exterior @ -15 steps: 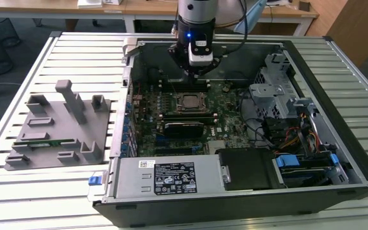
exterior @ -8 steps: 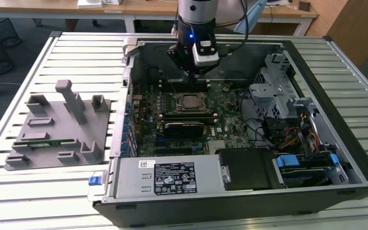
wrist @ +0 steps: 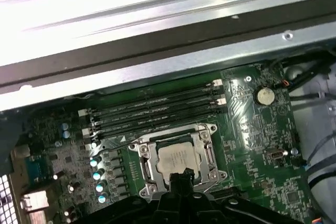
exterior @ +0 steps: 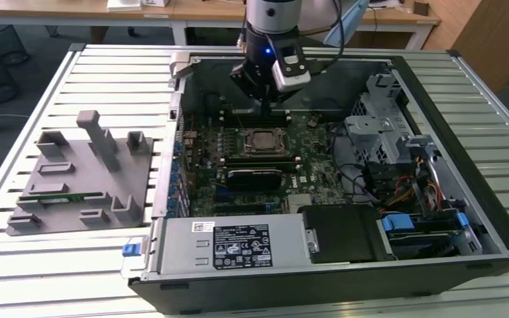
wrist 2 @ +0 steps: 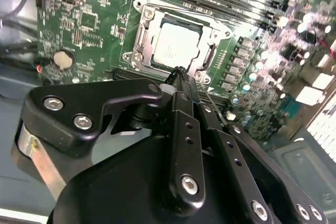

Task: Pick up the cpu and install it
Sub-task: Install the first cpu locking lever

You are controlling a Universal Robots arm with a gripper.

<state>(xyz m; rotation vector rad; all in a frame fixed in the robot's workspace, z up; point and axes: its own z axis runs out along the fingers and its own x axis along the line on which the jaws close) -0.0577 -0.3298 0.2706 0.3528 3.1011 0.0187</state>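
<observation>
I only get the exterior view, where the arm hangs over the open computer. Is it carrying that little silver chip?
Observer: No. In both wrist views the cpu lies flat in its socket, just past the tip of the tool.
Visitor: What's next to it?
Observer: In the first wrist view, four long black memory slots run between the socket and the case wall.
Visitor: Any small detail I'm missing?
Observer: A round silver coin battery sits on the motherboard, apart from the socket.
</observation>
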